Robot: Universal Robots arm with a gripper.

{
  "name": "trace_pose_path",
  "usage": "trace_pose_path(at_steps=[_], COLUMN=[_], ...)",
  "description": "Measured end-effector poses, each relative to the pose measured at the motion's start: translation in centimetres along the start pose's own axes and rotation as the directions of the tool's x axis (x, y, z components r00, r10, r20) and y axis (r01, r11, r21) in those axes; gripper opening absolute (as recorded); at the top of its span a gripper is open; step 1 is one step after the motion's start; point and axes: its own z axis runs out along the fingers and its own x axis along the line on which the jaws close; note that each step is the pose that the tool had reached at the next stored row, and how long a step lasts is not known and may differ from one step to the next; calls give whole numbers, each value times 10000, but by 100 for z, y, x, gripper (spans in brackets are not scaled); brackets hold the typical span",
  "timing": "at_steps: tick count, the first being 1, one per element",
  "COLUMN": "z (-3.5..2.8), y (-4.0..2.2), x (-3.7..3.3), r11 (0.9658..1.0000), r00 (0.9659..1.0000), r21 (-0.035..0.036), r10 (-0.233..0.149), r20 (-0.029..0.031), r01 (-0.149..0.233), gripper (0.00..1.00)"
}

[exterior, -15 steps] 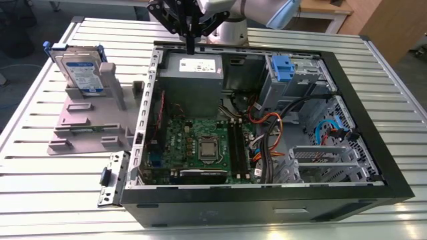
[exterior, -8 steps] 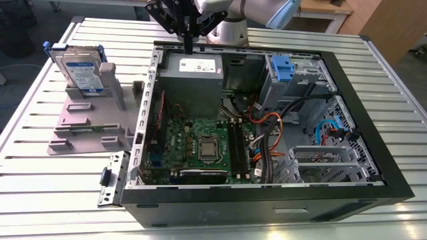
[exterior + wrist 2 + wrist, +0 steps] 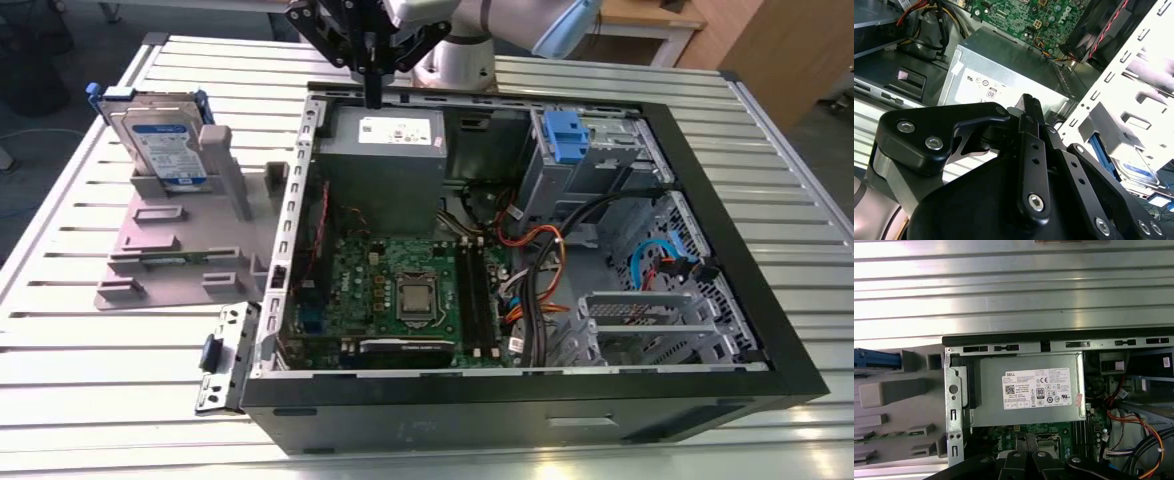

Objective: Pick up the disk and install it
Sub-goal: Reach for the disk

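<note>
The disk (image 3: 160, 140) is a silver drive with a white-and-blue label in a blue bracket. It stands upright in the grey stand (image 3: 174, 250) at the exterior view's left, beside the open computer case (image 3: 707, 200). My gripper (image 3: 374, 92) hangs above the case's far edge, over the grey power supply (image 3: 387, 150), well apart from the disk. Its fingers are shut together with nothing between them, as both wrist views show (image 3: 1029, 104) (image 3: 1024, 441). The second wrist view catches part of the disk (image 3: 1139, 172) past the case wall. The first wrist view catches the blue bracket's edge (image 3: 876, 360).
The case lies open on a slatted metal table (image 3: 107, 340), showing the green motherboard (image 3: 400, 280), cable bundles (image 3: 534, 250) and a drive bay with a blue bracket (image 3: 567, 135). A loose metal bracket (image 3: 220, 360) lies by the case's near left corner.
</note>
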Motion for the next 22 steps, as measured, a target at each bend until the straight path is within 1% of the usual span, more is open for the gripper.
trace_pose_path(at_steps=[22], z=[-1], y=[-3], x=[35], r11=[10000], r00=[10000], r21=[0], r10=[0], r20=[0], r01=[0], gripper=[10])
